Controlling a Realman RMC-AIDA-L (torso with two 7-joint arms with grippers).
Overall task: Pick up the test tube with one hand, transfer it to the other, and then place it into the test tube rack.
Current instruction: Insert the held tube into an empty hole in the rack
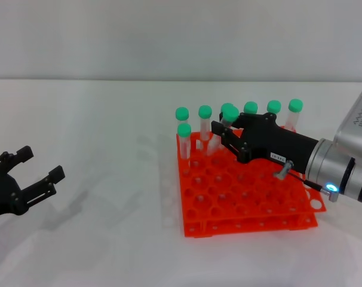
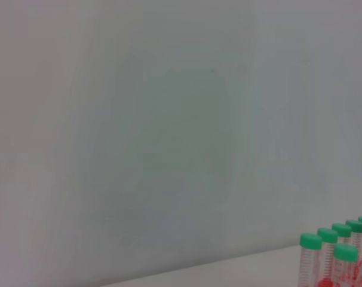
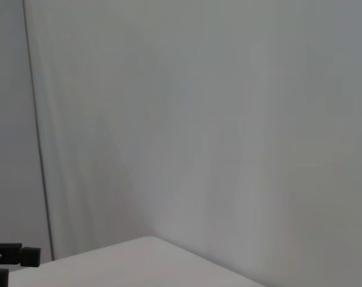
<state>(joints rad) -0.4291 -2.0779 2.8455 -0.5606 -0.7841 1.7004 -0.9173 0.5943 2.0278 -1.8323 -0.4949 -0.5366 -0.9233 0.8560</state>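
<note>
The orange-red test tube rack [image 1: 247, 203] stands on the white table, right of centre. Several green-capped tubes stand upright along its back and left rows, such as one at the near left [image 1: 184, 139]. My right gripper [image 1: 224, 139] reaches in from the right over the rack's back rows. It is shut on a tilted green-capped test tube [image 1: 229, 115] whose tip points down at the rack's holes. My left gripper [image 1: 42, 164] is open and empty, low at the far left, well apart from the rack. The left wrist view shows a few standing tubes [image 2: 310, 251].
The white table [image 1: 109, 179] stretches between the left gripper and the rack, with a pale wall behind. The right wrist view shows only wall, a table edge and a black part [image 3: 8, 254] at the corner.
</note>
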